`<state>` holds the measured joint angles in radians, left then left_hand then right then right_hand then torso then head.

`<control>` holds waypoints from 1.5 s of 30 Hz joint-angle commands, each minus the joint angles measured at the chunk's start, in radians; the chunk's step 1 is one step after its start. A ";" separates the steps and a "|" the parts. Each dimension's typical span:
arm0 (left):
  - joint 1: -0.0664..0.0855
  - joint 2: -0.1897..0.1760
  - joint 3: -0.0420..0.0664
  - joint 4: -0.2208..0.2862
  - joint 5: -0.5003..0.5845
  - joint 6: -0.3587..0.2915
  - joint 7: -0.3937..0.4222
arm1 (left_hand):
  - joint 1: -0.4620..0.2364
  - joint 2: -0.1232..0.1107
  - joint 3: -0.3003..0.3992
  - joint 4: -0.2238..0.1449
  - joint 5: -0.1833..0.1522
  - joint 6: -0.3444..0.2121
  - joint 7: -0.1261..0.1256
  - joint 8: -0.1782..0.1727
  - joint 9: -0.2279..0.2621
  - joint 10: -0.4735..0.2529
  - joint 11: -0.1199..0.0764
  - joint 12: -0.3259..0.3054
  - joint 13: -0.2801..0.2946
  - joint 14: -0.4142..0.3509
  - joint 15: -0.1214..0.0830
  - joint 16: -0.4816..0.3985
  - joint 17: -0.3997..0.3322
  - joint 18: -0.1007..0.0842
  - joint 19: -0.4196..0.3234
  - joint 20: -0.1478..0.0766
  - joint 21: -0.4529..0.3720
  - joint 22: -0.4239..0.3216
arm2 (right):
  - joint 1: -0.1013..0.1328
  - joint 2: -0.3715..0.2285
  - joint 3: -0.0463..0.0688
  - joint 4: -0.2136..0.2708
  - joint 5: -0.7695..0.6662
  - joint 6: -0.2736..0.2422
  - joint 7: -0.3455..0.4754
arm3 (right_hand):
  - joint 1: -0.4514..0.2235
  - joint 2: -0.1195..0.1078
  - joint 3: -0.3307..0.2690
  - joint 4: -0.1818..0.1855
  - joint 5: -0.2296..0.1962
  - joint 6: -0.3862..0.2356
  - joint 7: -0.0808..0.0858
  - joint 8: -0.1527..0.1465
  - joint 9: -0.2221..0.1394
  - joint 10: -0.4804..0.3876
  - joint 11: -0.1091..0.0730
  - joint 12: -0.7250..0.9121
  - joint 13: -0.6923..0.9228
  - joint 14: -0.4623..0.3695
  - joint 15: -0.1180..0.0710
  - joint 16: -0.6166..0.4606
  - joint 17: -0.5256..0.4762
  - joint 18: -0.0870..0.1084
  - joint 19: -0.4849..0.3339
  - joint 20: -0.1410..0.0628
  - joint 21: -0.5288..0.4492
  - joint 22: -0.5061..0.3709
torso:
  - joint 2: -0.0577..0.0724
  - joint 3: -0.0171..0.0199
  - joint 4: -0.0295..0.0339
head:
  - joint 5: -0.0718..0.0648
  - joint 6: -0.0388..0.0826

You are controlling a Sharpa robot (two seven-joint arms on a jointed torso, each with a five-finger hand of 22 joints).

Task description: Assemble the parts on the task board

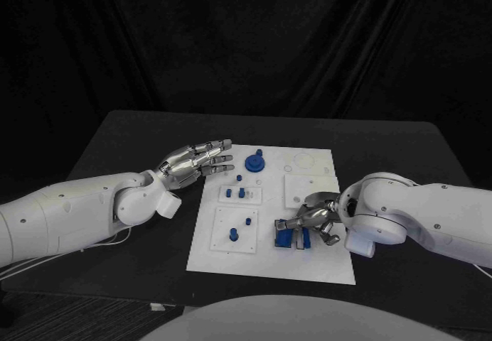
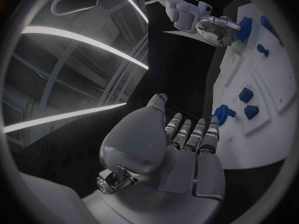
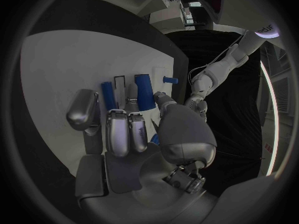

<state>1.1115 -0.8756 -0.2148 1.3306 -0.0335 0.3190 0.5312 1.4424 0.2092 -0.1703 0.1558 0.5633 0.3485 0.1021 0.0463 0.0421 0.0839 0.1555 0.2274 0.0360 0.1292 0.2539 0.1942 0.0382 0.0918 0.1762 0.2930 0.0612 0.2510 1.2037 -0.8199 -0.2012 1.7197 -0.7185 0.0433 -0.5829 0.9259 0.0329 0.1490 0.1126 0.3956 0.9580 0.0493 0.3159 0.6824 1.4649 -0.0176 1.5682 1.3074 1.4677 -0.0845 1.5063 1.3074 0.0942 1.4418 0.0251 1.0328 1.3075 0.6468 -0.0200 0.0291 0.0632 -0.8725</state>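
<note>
The white task board lies in the middle of the black table. My right hand is well above the board's near right part, and its fingers curl above a blue block. In the right wrist view the fingers are seen against the blue bars of that block, and a sliver of blue shows beside the thumb. My left hand hovers open at the board's far left edge with its fingers spread and nothing in it. A round blue part stands just beyond its fingertips.
Small blue pegs stand in a raised square mid-board, and another peg stands in the near left square. The far right part of the board has bare white recesses. Black table surface surrounds the board.
</note>
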 commanded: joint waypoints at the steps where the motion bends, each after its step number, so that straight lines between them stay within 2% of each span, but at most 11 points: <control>1: -0.002 0.003 0.001 0.000 0.002 0.016 0.005 | 0.005 0.008 0.004 0.001 0.005 -0.002 0.006 0.005 0.001 -0.001 0.002 0.006 0.001 0.006 0.004 0.006 0.001 -0.012 0.004 0.000 0.000 -0.002 | -0.009 0.000 -0.007 -0.002 -0.005 0.032 -0.034 | 0.014 0.011 0.004 -0.008 0.023 0.013 -0.003 0.014 0.009 0.106 -0.009 0.003 0.263 0.068 -0.005 -0.002 0.054 0.008 0.002 -0.005 -0.007 0.125 | 0.000 0.0001 0.0002 | 0.001 0.000; 7: -0.003 0.002 0.001 0.000 0.002 0.016 0.002 | 0.006 0.008 0.004 0.001 0.005 -0.002 0.006 0.005 0.001 -0.001 0.001 0.006 0.001 0.006 0.004 0.006 0.001 -0.012 0.004 0.000 0.000 -0.002 | -0.009 0.002 -0.007 -0.005 -0.005 0.032 -0.035 | -0.003 0.021 0.003 -0.001 -0.026 0.018 -0.013 0.058 0.047 0.106 -0.018 0.003 0.263 0.067 -0.012 -0.003 0.050 0.008 0.001 -0.011 -0.012 0.124 | 0.000 -0.0002 0.0001 | 0.001 0.000; 11: -0.004 0.002 0.001 0.000 0.002 0.017 -0.001 | 0.006 0.008 0.006 -0.001 0.006 -0.002 0.008 0.005 0.001 -0.001 -0.001 0.006 0.002 0.007 0.004 0.007 0.001 -0.012 0.004 0.000 0.000 -0.002 | -0.009 0.003 -0.007 -0.007 -0.006 0.029 -0.036 | -0.022 0.015 -0.034 0.010 -0.220 -0.019 -0.027 0.172 0.167 0.106 -0.030 0.003 0.263 0.067 -0.023 -0.005 0.044 0.008 0.002 -0.020 -0.015 0.125 | 0.000 -0.0001 0.0007 | 0.002 0.000; 16: -0.005 0.002 0.001 0.001 0.002 0.019 -0.006 | 0.007 0.011 0.014 -0.008 0.007 0.011 0.024 0.009 0.003 -0.001 -0.011 0.009 0.002 0.007 0.003 0.010 0.001 -0.012 0.005 0.000 0.000 -0.004 | -0.009 0.004 -0.007 -0.008 -0.006 0.023 -0.036 | -0.027 0.004 -0.085 0.022 -0.335 -0.061 -0.035 0.264 0.277 0.106 -0.033 0.003 0.263 0.065 -0.029 -0.007 0.036 0.008 0.003 -0.024 -0.019 0.124 | 0.000 -0.0003 0.0000 | 0.003 0.000; 18: -0.006 0.002 0.001 0.001 0.002 0.019 -0.007 | 0.007 0.011 0.016 -0.010 0.007 0.014 0.028 0.010 0.003 -0.001 -0.014 0.009 0.002 0.008 0.003 0.011 0.001 -0.011 0.005 0.000 0.000 -0.005 | -0.009 0.004 -0.007 -0.008 -0.006 0.021 -0.036 | -0.031 -0.004 -0.097 0.025 -0.340 -0.070 -0.035 0.276 0.294 0.106 -0.035 0.003 0.263 0.065 -0.029 -0.008 0.033 0.008 0.003 -0.025 -0.020 0.124 | 0.000 -0.0003 0.0002 | 0.003 0.000; 21: -0.007 0.001 0.001 0.001 0.002 0.020 -0.009 | 0.006 0.011 0.019 -0.014 0.007 0.027 0.037 0.014 0.005 0.000 -0.018 0.011 0.002 0.007 0.003 0.012 0.000 -0.011 0.005 0.000 0.000 -0.006 | -0.009 0.002 -0.007 -0.006 -0.006 0.012 -0.033 | -0.050 -0.031 -0.161 0.057 -0.347 -0.119 -0.038 0.351 0.389 0.106 -0.041 0.003 0.263 0.063 -0.031 -0.012 0.020 0.010 0.002 -0.030 -0.029 0.122 | 0.000 0.0000 0.0000 | 0.005 0.000; 26: -0.008 0.000 0.001 0.002 0.002 0.021 -0.010 | 0.006 0.011 0.022 -0.016 0.007 0.036 0.042 0.017 0.006 0.000 -0.019 0.012 0.002 0.007 0.003 0.013 0.000 -0.011 0.006 0.000 0.000 -0.007 | -0.009 -0.018 -0.007 0.012 -0.013 -0.009 -0.020 | -0.067 -0.047 -0.213 0.089 -0.346 -0.142 -0.042 0.391 0.444 0.106 -0.044 0.003 0.263 0.062 -0.034 -0.013 0.013 0.011 0.001 -0.032 -0.038 0.120 | -0.001 0.0001 -0.0005 | 0.010 0.000; 36: -0.009 -0.006 0.001 0.004 0.002 0.018 -0.010 | 0.006 0.010 0.025 -0.020 0.008 0.057 0.049 0.023 0.009 0.002 -0.020 0.016 0.002 0.010 0.003 0.017 0.001 -0.011 0.007 0.000 0.000 -0.007 | 0.043 -0.109 -0.006 0.111 -0.128 -0.137 0.111 | -0.018 -0.045 -0.258 0.100 -0.344 -0.207 -0.034 0.399 0.484 0.106 -0.037 0.003 0.263 0.070 -0.029 0.002 0.057 0.010 0.005 -0.029 -0.035 0.122 | -0.001 -0.0003 0.0001 | 0.014 0.000; 41: -0.009 -0.008 0.001 0.005 0.002 0.015 -0.007 | 0.006 0.009 0.025 -0.021 0.008 0.063 0.050 0.024 0.010 0.002 -0.019 0.017 0.003 0.010 0.003 0.018 0.001 -0.011 0.008 0.000 0.001 -0.006 | 0.072 -0.154 -0.006 0.162 -0.186 -0.252 0.272 | 0.033 -0.034 -0.262 0.090 -0.341 -0.228 -0.029 0.405 0.498 0.106 -0.032 0.003 0.263 0.072 -0.026 0.008 0.070 0.007 0.009 -0.025 -0.022 0.126 | 0.000 -0.0003 0.0001 | 0.015 0.000; 44: -0.009 -0.010 0.001 0.007 0.002 0.012 -0.001 | 0.006 0.008 0.026 -0.022 0.009 0.063 0.050 0.025 0.010 0.004 -0.018 0.019 0.003 0.010 0.003 0.018 0.001 -0.011 0.009 0.000 0.001 -0.005 | 0.077 -0.165 -0.006 0.178 -0.247 -0.311 0.353 | 0.113 -0.017 -0.255 0.060 -0.289 -0.249 -0.024 0.397 0.492 0.106 -0.027 0.003 0.263 0.073 -0.021 0.011 0.078 0.005 0.012 -0.022 -0.011 0.129 | 0.000 0.0000 0.0003 | 0.016 0.000; 45: -0.009 -0.011 0.001 0.008 0.002 0.011 0.001 | 0.006 0.007 0.026 -0.023 0.009 0.063 0.049 0.025 0.009 0.004 -0.017 0.020 0.003 0.011 0.003 0.019 0.001 -0.011 0.010 0.000 0.001 -0.005 | 0.076 -0.169 -0.006 0.184 -0.293 -0.329 0.373 | 0.159 -0.008 -0.246 0.036 -0.225 -0.269 -0.017 0.369 0.469 0.106 -0.022 0.003 0.263 0.073 -0.019 0.012 0.080 0.004 0.013 -0.020 -0.007 0.130 | 0.000 -0.0001 0.0002 | 0.016 0.000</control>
<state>1.1036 -0.8859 -0.2148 1.3344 -0.0336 0.3253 0.5122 1.4464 0.2131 -0.1481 0.1336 0.5665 0.4058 0.1519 0.0675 0.0505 0.0846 0.1419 0.2430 0.0376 0.1326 0.2574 0.2088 0.0386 0.0918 0.1762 0.2929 0.0612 0.2452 1.2794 -0.9845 -0.2075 1.8923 -0.8806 -0.1594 -0.3646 1.0602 0.0185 -0.1007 0.1601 0.1386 0.6992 0.0301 0.7000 1.1632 1.4686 -0.0492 1.5682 1.3078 1.4668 -0.1109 1.5142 1.3074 0.0940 1.4495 0.0039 1.0227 1.3081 0.6464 -0.0200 0.0290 0.0790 -0.8725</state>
